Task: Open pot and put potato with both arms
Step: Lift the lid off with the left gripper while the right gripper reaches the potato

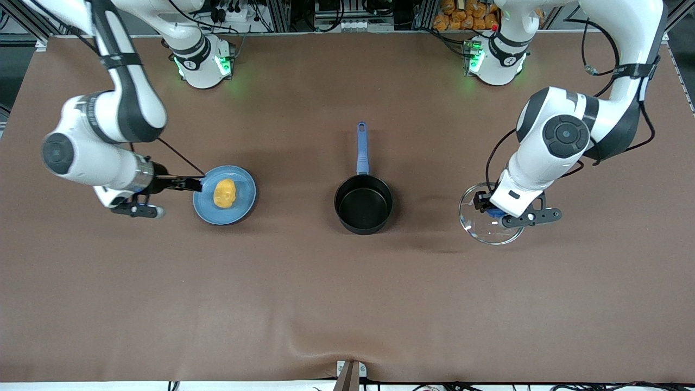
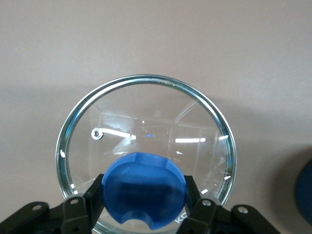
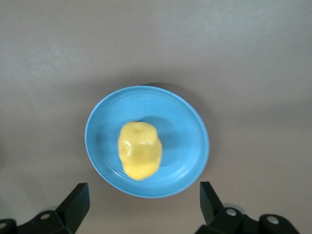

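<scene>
On tabletop, pot [image 1: 363, 204] uncovered, ready for filling; left tool [image 2: 145, 195] pinching lid [image 2: 146, 131] knob aside; right tool [image 3: 144, 202] spread beside plate [image 3: 190, 126], lining up on potato [image 3: 140, 149].

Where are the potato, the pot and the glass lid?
potato [image 1: 225, 193], front view, its yellow middle.
pot [image 1: 363, 204], front view, its black inner floor.
glass lid [image 2: 146, 109], left wrist view, clear glass above the knob.

The pot [image 1: 363, 205] is looking matt black inside, its long handle [image 1: 361, 147] showing as smooth blue plastic. The lid [image 2: 146, 146] is showing as clear glossy glass, catching bright reflections, with a shiny metal rim and a smooth blue knob [image 2: 144, 189]. The plate [image 3: 185, 126] is gleaming, glossy light blue. The potato [image 3: 139, 149] is looking waxy and lumpy. The table [image 1: 347, 304] is lying matt brown, wrinkling slightly at six o'clock.
</scene>
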Action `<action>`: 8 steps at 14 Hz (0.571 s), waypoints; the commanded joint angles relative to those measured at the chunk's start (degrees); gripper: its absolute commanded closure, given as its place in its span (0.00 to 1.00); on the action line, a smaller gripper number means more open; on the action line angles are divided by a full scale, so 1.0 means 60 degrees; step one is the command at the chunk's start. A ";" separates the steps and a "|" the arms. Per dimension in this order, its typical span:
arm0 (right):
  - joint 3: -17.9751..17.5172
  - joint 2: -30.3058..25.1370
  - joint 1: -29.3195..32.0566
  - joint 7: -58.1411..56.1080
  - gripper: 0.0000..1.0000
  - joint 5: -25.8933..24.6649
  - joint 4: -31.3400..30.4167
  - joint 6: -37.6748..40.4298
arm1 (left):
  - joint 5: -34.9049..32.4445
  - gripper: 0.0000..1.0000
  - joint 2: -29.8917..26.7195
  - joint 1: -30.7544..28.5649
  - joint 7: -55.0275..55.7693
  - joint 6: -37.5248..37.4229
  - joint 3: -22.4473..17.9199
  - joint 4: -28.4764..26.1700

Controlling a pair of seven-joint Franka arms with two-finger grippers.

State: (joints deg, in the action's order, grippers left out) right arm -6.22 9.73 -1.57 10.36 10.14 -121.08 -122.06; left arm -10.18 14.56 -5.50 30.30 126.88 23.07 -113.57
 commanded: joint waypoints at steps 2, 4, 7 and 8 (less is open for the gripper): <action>0.0054 0.0090 -0.0748 0.0222 0.00 0.0097 -0.0929 -0.1379 | 0.0042 0.60 0.0120 -0.0328 -0.0317 0.0897 0.0111 -0.0904; 0.0054 0.0368 -0.0748 0.0193 0.00 -0.0121 -0.0929 -0.1556 | 0.0042 0.60 0.0485 -0.0635 -0.0537 0.1264 0.0111 -0.1037; 0.0054 0.0793 -0.0763 0.0178 0.00 -0.0255 -0.1192 -0.2417 | -0.0381 0.60 0.1028 -0.0796 -0.0699 0.1383 0.0082 -0.1038; 0.0054 0.0969 -0.0807 0.0178 0.00 -0.0313 -0.1193 -0.2624 | -0.0542 0.60 0.1117 -0.0855 -0.0699 0.1383 0.0082 -0.1038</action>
State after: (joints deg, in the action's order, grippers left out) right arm -6.02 14.02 -6.02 11.46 9.60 -127.33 -134.66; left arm -11.23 20.57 -9.42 26.61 134.27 22.97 -119.76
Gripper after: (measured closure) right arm 0.000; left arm 0.330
